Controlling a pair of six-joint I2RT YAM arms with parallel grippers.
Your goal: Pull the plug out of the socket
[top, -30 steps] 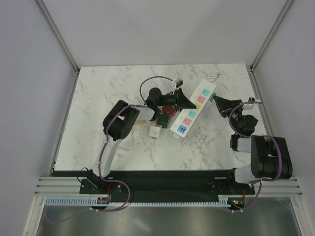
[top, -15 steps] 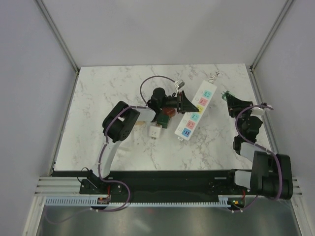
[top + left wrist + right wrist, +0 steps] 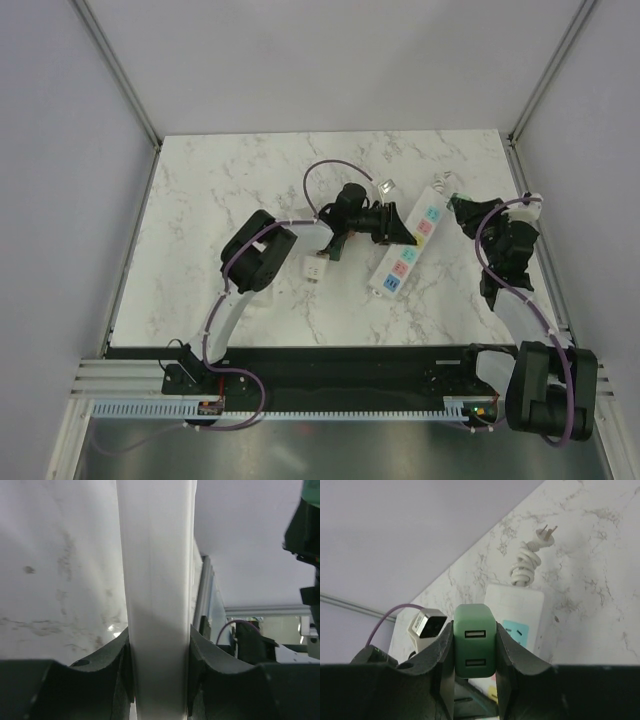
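Right wrist view: I find the right gripper [image 3: 474, 635] pinching the green two-port USB plug [image 3: 475, 652] by its sides, off the socket [image 3: 515, 605], whose coiled cord [image 3: 525, 565] lies at its far end. Left wrist view: I note the left gripper [image 3: 157, 650] clamped across the socket's white body. Top external view: the socket is held above the marble table [image 3: 220, 190] right of centre, angled far-right to near-left, with a white cube plug [image 3: 315, 268] well apart on its left.

Smooth white plastic socket [image 3: 410, 248], matt green plastic plug [image 3: 475, 640], glossy marble-look table [image 3: 220, 200] (grey-veined)
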